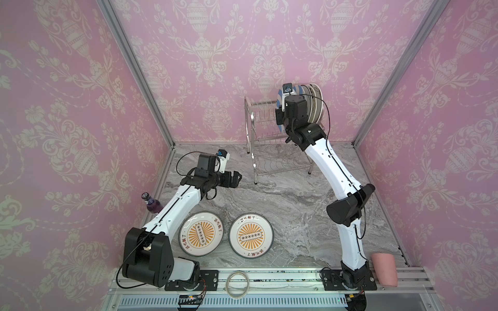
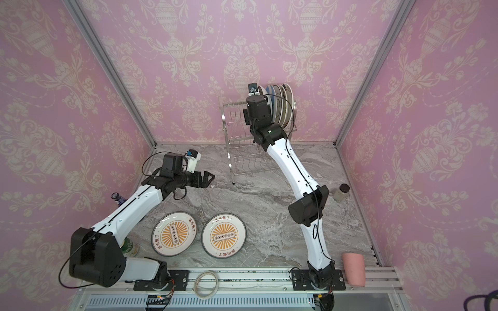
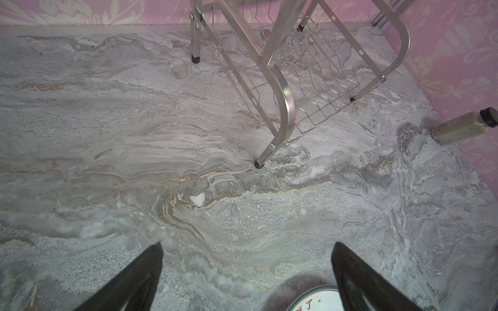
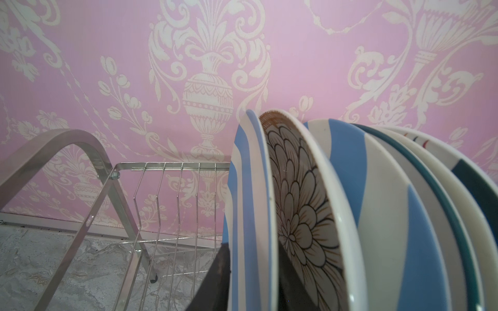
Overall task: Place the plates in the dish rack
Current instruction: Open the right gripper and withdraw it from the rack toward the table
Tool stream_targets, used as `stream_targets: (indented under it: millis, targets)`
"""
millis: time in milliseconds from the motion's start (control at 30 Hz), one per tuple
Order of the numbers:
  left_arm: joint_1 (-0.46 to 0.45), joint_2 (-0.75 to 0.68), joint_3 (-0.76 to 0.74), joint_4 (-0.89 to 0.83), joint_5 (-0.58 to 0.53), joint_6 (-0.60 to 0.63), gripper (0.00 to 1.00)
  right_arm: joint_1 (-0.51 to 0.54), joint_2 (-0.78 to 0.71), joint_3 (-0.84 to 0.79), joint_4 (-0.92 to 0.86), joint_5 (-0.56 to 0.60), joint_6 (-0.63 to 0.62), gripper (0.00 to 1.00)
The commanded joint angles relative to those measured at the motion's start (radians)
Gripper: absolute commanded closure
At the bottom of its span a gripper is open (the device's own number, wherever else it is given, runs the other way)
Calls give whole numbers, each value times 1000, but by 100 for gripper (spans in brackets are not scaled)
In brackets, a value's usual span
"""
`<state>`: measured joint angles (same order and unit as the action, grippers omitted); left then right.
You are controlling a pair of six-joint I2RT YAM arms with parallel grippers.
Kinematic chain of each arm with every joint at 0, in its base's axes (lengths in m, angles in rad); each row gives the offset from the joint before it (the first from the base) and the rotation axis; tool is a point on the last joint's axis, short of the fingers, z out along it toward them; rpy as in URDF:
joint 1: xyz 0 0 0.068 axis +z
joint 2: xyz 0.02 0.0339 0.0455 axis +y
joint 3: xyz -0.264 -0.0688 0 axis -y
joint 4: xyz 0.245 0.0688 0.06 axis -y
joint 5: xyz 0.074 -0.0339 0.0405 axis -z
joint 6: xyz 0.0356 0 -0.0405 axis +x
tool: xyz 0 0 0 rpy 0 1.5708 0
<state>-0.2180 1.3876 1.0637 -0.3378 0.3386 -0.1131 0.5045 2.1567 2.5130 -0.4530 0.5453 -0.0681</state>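
Two orange sunburst plates point(image 1: 201, 233) point(image 1: 251, 236) lie flat side by side near the table's front, in both top views point(image 2: 173, 233) point(image 2: 223, 236). The dish rack point(image 1: 253, 118) point(image 2: 229, 140) stands at the back wall with several plates point(image 1: 314, 102) point(image 2: 283, 102) upright on its upper tier. My right gripper point(image 4: 250, 245) is at that tier, one finger against each face of the blue-white striped plate point(image 4: 250, 175), which stands next to a petal-patterned plate point(image 4: 299, 194). My left gripper point(image 1: 238, 177) point(image 3: 248, 245) hovers open and empty over bare table left of the rack.
A purple bottle point(image 1: 151, 203) stands by the left wall and a green-labelled bottle point(image 2: 129, 246) by the left arm's base. A jar point(image 2: 341, 192) sits by the right wall, a pink cup point(image 1: 384, 269) at the front right, and a tape ring point(image 1: 237, 284) on the front rail.
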Motion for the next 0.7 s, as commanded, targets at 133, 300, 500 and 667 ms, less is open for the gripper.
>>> stream_targets:
  millis: [133,300,500,667]
  targets:
    - [6,-22,-5,-3,31,22,1,36,-34,2,8,60,-63,60]
    - [7,-34,-6,-1,31,17,1,59,-68,-2,-46,85,-71,50]
    - [6,-47,-1,-12,7,7,1,82,-124,-34,-131,113,-58,44]
    - [7,-44,12,-16,23,-11,1,102,-209,-121,-135,162,-72,37]
